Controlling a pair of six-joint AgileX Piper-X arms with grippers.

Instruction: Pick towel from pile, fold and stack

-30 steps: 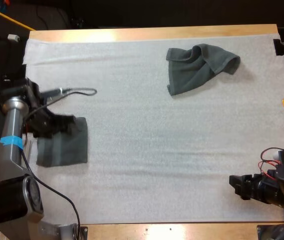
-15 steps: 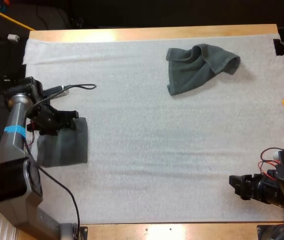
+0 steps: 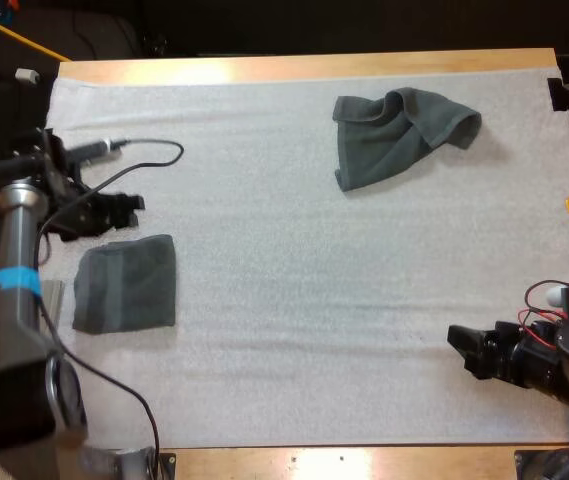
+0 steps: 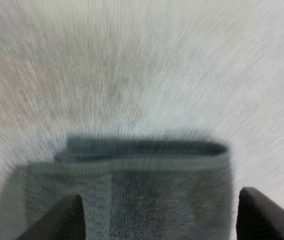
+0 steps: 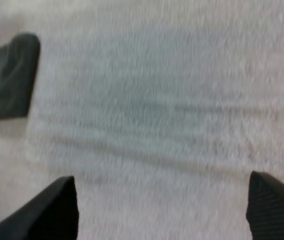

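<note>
Grey-green folded towel (image 3: 126, 283) lies flat on the white mat (image 3: 284, 300). Left tool (image 3: 124, 206) hangs just past the folded towel's far edge, fingers spread wide and empty. Right tool (image 3: 461, 348) is well apart from it, also spread wide. Left wrist view shows that edge's stacked layers. High view shows the crumpled towel (image 3: 399, 130), well apart from it.

A white mat (image 3: 294, 300) covers most of the wooden table (image 3: 294, 66), bare wood along two edges.
</note>
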